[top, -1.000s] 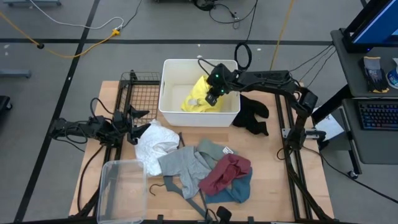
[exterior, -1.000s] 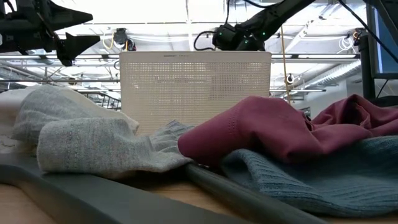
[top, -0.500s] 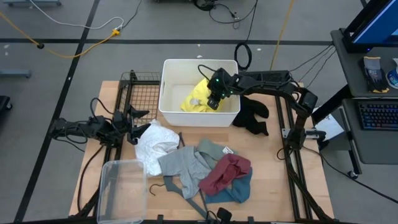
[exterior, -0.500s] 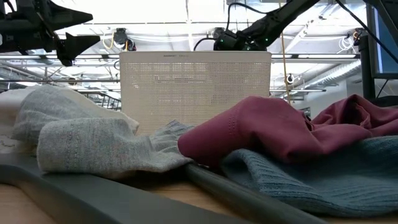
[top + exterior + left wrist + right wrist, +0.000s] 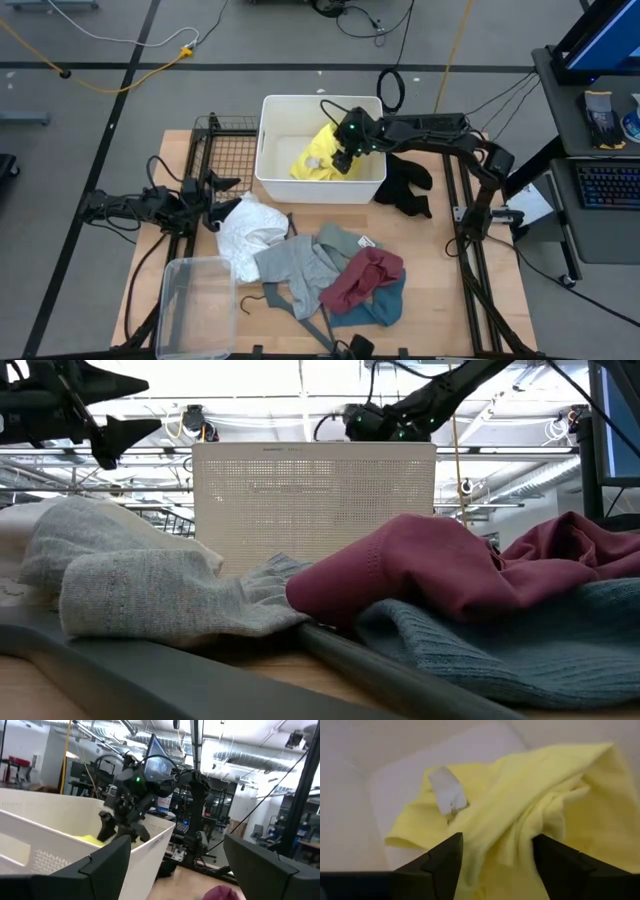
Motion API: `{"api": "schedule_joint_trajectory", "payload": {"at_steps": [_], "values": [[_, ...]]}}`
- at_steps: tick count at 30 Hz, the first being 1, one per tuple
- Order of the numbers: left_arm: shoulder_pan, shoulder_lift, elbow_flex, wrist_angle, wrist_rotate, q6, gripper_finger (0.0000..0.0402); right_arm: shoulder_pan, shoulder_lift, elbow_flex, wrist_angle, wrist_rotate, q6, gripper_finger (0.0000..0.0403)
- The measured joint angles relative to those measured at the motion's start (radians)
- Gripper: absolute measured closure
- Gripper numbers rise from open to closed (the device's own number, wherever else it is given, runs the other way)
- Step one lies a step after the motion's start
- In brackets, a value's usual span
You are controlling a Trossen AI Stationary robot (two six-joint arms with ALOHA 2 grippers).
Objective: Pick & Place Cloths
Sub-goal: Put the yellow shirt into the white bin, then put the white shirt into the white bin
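Observation:
The yellow cloth (image 5: 318, 155) (image 5: 520, 805) lies bunched in the white bin (image 5: 270, 180), against its near wall. My right gripper (image 5: 343, 160) (image 5: 495, 865) hangs open just above it, a finger on either side. The black cloth (image 5: 405, 185) lies on the table right of the bin. The white (image 5: 250, 228), grey (image 5: 295, 262), sage-green (image 5: 340, 240), maroon (image 5: 362, 278) and teal (image 5: 380, 305) cloths lie heaped in the table's middle. My left gripper (image 5: 222, 198) waits open at the left, beside the white cloth.
A clear plastic tub (image 5: 195, 300) stands at the near left corner. A thin hanger (image 5: 250, 300) lies beside it. A black wire rack (image 5: 225, 150) stands left of the white bin. Bare wood shows at the table's right, near the black cloth.
My right gripper has opened over the white bin and let go of the yellow cloth, which now rests in the bin. The gripper has stayed almost in place above it.

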Motion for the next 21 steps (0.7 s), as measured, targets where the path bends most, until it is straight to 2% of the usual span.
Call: {"api": "schedule_joint_trajectory", "payload": {"at_steps": [7,21], "values": [[0.0,0.0,0.0,0.003,0.0,-0.053,0.0078,0.0,-0.109,0.0,0.01,-0.001,-0.008,0.018],[0.0,0.0,0.0,0.08,0.002,-0.053,0.0078,0.014,-0.395,0.001,0.016,-0.004,-0.015,0.0186]]}}
